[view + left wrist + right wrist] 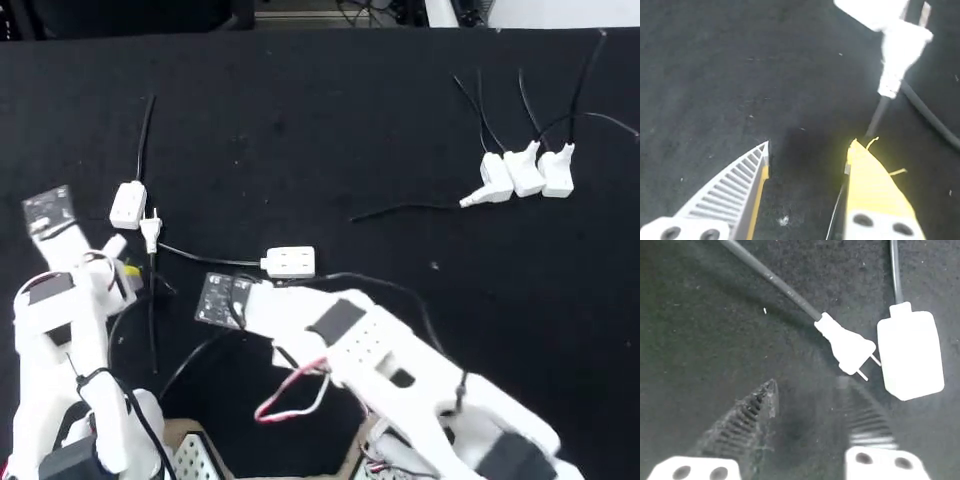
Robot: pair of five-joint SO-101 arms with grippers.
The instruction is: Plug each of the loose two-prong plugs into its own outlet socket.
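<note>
Found both grippers empty here: left gripper [809, 145] spread wide, right gripper [807, 385] gaping too. Spotted the plug [845, 347] lying flat on the table [300, 120], just beside the outlet socket [911, 355], prongs near its edge but not in. Biggest worry, honestly: shoving that unanchored socket along the table instead of seating the prongs. Could also have pinched the plug off-centre and twisted it against its cable. Might have knocked arms together too, crowding one spot.
</note>
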